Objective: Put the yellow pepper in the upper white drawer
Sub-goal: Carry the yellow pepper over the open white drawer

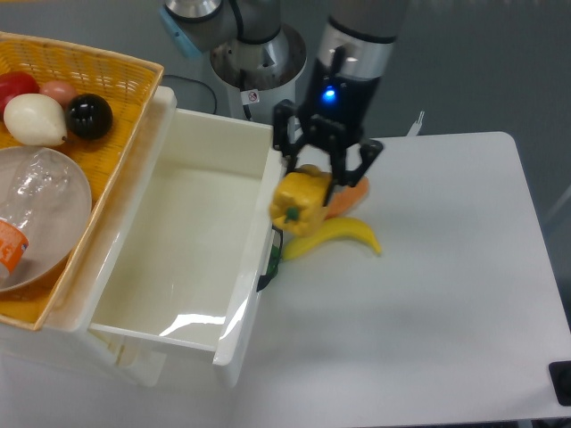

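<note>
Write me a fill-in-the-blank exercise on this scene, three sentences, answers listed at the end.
1. The gripper is shut on the yellow ______, held just right of the front panel of the upper white drawer.
2. On the table, just below the held item, lies a long curved yellow ______.
3. In the wicker basket sits a round ball whose colour is ______.

Missing words: pepper; banana; black

The pepper [301,203] sits in the gripper [319,175], just right of the open drawer [178,259]'s front panel; a banana [335,237] lies on the worktop [428,303] beneath it; a basket [107,85] rests left of the drawer.
</note>
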`<state>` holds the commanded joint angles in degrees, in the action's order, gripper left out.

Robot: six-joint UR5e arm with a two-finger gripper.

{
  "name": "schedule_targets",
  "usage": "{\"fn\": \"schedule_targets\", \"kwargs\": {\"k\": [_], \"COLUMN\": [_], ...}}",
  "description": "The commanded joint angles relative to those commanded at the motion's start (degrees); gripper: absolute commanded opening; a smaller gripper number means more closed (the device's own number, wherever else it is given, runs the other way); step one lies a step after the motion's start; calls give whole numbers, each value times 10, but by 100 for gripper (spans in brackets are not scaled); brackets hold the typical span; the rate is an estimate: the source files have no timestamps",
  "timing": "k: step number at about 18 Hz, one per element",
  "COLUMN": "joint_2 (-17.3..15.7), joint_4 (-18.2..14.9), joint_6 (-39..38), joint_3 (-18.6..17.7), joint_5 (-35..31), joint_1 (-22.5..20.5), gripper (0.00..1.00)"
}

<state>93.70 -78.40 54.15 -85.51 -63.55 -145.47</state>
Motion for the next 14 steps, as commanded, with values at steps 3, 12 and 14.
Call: {"fn": "schedule_targets", "kwargs": {"k": [3, 12, 14], "joint_2": [-11, 1, 3], "joint_4": [7, 30, 43], "joint_6": [-10, -49, -48], "joint_3": [-21, -38, -54], "joint_5": [0, -3, -4], "joint_1": [10, 61, 64], "gripper": [33, 33, 33]}}
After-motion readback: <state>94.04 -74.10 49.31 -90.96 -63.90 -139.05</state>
